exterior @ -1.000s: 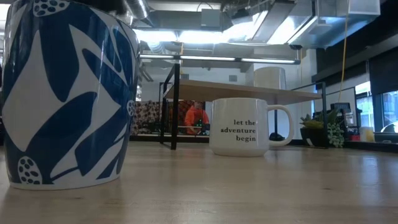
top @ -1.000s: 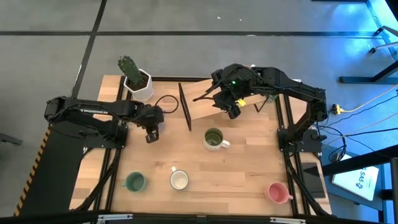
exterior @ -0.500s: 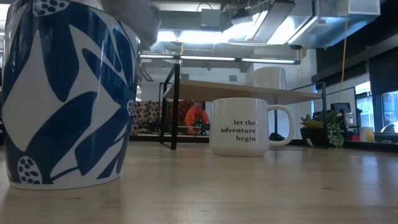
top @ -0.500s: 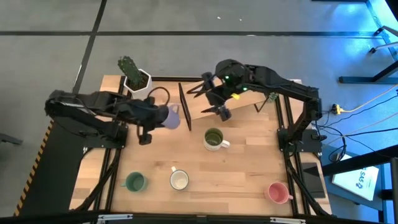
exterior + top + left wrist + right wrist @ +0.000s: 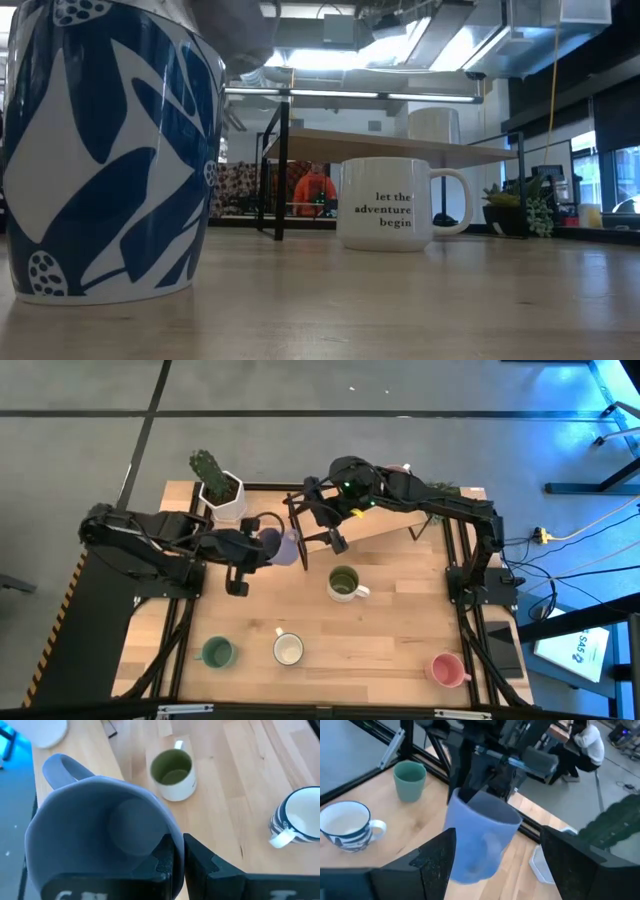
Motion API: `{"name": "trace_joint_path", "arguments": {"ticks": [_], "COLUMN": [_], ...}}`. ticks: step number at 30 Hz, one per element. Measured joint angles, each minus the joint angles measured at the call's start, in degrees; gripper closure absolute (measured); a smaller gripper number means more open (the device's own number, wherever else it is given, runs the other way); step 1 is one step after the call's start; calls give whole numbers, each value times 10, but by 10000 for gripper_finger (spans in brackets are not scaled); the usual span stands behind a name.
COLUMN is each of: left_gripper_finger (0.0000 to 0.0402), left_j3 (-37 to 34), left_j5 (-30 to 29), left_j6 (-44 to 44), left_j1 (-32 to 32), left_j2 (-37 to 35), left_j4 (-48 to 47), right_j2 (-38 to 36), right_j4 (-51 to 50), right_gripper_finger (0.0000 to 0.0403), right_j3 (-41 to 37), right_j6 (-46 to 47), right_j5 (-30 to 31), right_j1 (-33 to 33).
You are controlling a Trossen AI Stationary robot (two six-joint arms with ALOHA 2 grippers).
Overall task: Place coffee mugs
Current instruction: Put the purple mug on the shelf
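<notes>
Lavender-blue mug (image 5: 281, 547) held above table beside dark shelf post (image 5: 297, 532), axis clearly tilted, handle toward table's far edge. Left gripper (image 5: 262, 547) clamped on its rim; arm stretched rightward. Right gripper (image 5: 322, 528), fingers spread, has advanced leftward since earlier frame, now just beside mug

bright light from above, some parts blurred

the table (image 5: 400, 630) is evenly lit in the high view, with blue light at one corner. ceiling lamps (image 5: 330, 58) glare in the low view, where the near blue and white mug (image 5: 105, 150) looks soft. the lavender mug (image 5: 480, 837) and dark fingers (image 5: 432, 865) are blurred in the wrist views.
</notes>
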Motion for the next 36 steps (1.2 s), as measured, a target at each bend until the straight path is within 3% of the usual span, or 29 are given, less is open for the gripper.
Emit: {"name": "trace_joint_path", "arguments": {"ticks": [11, 21, 26, 33, 36], "left_gripper_finger": [387, 387, 387, 387, 387], "left_j3": [1, 1, 1, 0, 0], "left_j5": [-26, -41, -41, -45, -52], "left_j6": [30, 56, 73, 74, 78], "left_j1": [-6, -6, -6, -6, -6], "left_j2": [9, 9, 9, 9, 9], "left_j4": [18, 33, 48, 41, 41], "right_j2": [29, 30, 30, 29, 29], "right_j4": [-4, -31, -33, -32, -30], "right_gripper_finger": [127, 135, 204, 370, 379], "right_j3": [0, -1, -1, -1, 0], "right_j6": [20, 21, 21, 33, 35], "right_j5": [-14, 20, 25, 40, 34], "right_j1": [1, 0, 0, 0, -1]}}
